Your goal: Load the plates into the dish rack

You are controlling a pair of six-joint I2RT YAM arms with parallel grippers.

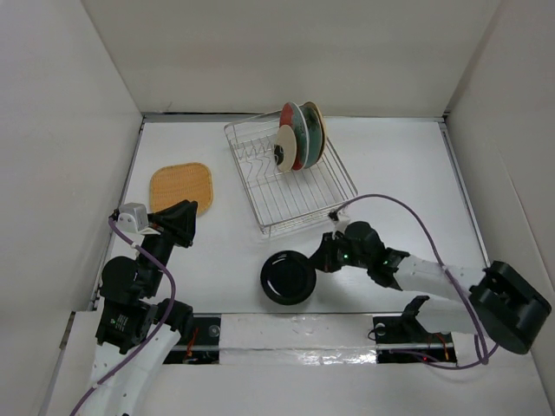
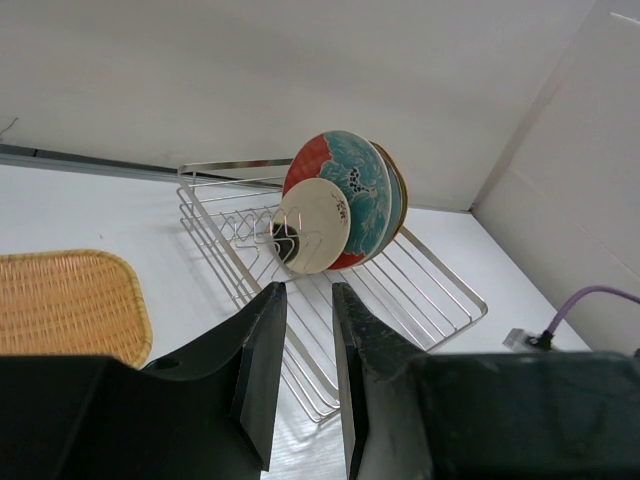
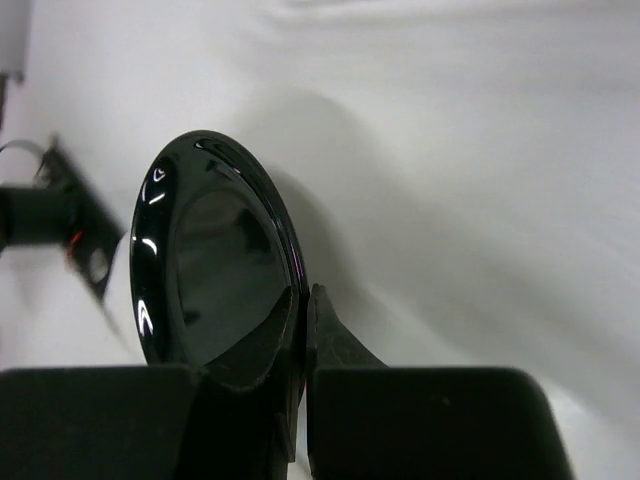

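Presently, right claw (image 3: 302, 312) pinches black plate (image 3: 200, 270) rim; left claw (image 2: 308, 305) slightly parted.

Four plates (image 1: 301, 134) racked, one black plate (image 1: 288, 278), one orange plate (image 1: 181, 187), so that's six total. One rack (image 1: 303, 204), two arms (image 1: 130, 290).

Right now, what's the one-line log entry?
right gripper: shut on black plate; left gripper: open; dish rack: plates standing; woven plate: outside rack

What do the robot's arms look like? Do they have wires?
The left arm and right arm are black at the joints with white tubes between. A purple cable loops along each. The left gripper and right gripper each have two black wedge-shaped fingers.
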